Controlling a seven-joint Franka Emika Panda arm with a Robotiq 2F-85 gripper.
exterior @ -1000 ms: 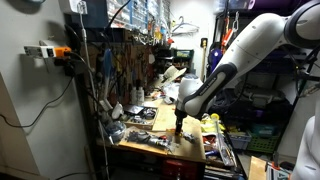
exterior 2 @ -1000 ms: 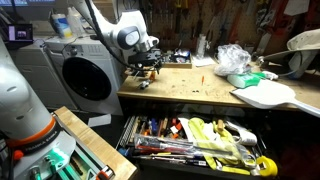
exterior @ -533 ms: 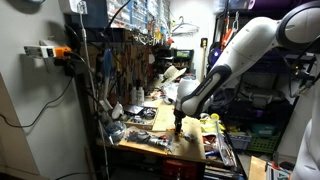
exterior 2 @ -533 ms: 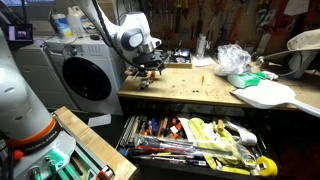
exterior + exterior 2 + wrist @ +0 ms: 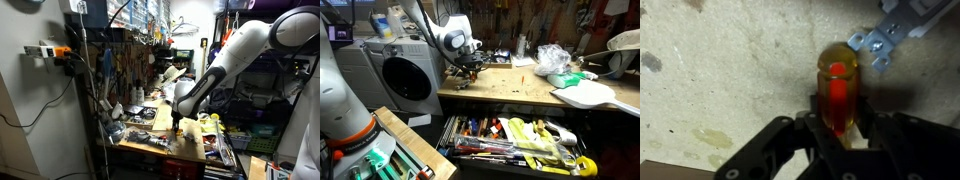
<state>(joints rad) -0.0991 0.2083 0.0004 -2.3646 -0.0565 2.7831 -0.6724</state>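
Down at the end of the workbench [image 5: 520, 90] the arm [image 5: 225, 60] is bent low, and the gripper [image 5: 838, 128] is closing around a screwdriver [image 5: 839, 85]. In the wrist view the two black fingers [image 5: 790, 140] are closing in on either side of its amber handle, so that's not a firm pinch yet. The handle sticks out past the fingertips toward the scuffed bench top, and its rounded end with the red core faces the camera. I can't see the blade, and I can't tell whether the tool touches the wood. Gripping it low on the handle like that should keep it lined up with the fingers, I'd judge, rather than letting it swing.

Just beside it, up and off to one side, lies a small metal bracket [image 5: 885, 35], close but apart from the handle. In an exterior view the gripper [image 5: 468, 72] sits right over the bench corner nearest the washing machine [image 5: 400, 75]. Below, a drawer [image 5: 520, 145] hangs open, crammed with tools.
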